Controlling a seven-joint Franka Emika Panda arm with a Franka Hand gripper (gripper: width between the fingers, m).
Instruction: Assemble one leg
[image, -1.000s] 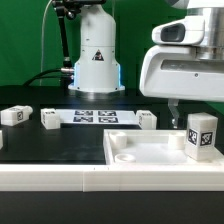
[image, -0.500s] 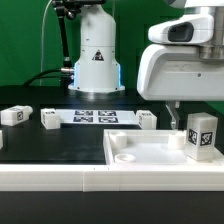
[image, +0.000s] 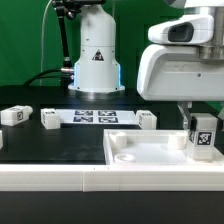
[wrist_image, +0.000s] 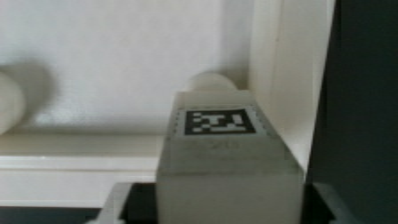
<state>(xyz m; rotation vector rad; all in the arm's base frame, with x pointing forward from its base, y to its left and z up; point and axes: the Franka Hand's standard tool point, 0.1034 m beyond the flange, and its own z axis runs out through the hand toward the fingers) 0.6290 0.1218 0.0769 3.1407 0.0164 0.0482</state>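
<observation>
- The leg (image: 203, 138) stands upright straight under the gripper (image: 198, 120), its tag facing the exterior camera. In the wrist view the leg (wrist_image: 222, 150) fills the space between the jaws, so I judge the gripper clenched on it, gripping near its upper end.
- Directly below the gripper is the tabletop (image: 140, 150), lying flat. The leg is in the corner at the exterior view's right.
- Progress, as a judgement: the pick-up is done and the leg has been brought to a corner. Twisting it home still appears to be left.
- Three spare legs (image: 50, 118) lie on the black table, well apart from the gripper toward the exterior view's left. The marker board (image: 95, 117) lies among them.
- Hard to make out: the leg's lower end overlaps the tabletop's rim, so I cannot tell how deep it sits in the socket.
- The wrist view is blurred. A rounded white bump (wrist_image: 214, 82) just beyond the leg may be another socket, but I cannot be sure.
- The fingertips themselves are mostly hidden behind the leg and the gripper's housing.
</observation>
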